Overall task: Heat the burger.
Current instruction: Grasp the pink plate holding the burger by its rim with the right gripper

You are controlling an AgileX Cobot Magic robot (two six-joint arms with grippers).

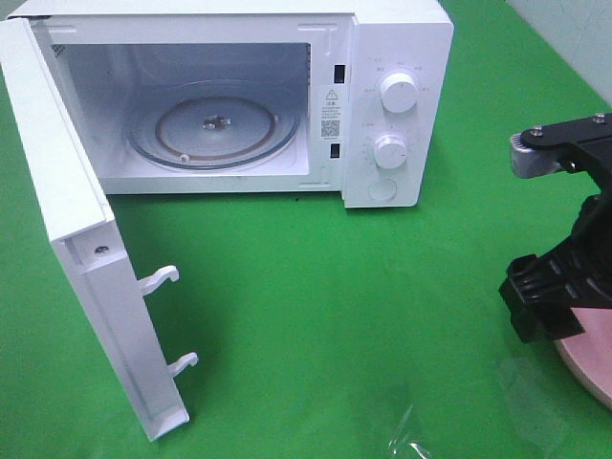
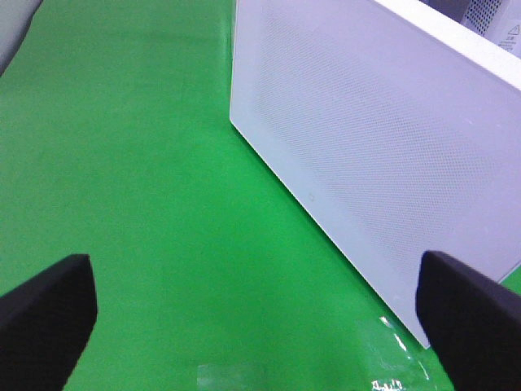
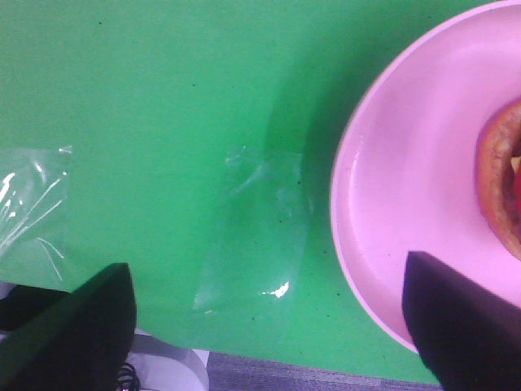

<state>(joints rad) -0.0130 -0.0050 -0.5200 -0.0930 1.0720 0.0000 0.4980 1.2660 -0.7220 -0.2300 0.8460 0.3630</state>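
**Burger waits on its plate; both grippers empty**

At the near right edge of the green table [image 1: 316, 287], the burger [image 3: 498, 175] sits on the pink plate [image 3: 391, 195], only a brown-and-red sliver showing. The right gripper [image 3: 264, 277] hovers over the plate's rim, fingers spread wide, holding nothing. The burger is probably light, soft and stacked, with layers apt to slide. A gentle hold across its sides, low on the bun, seems safest. The left gripper [image 2: 254, 277], open wider and empty, faces the open door [image 2: 366, 155]. Farthest back, the microwave [image 1: 402, 38] shows a bare turntable [image 1: 210, 129].
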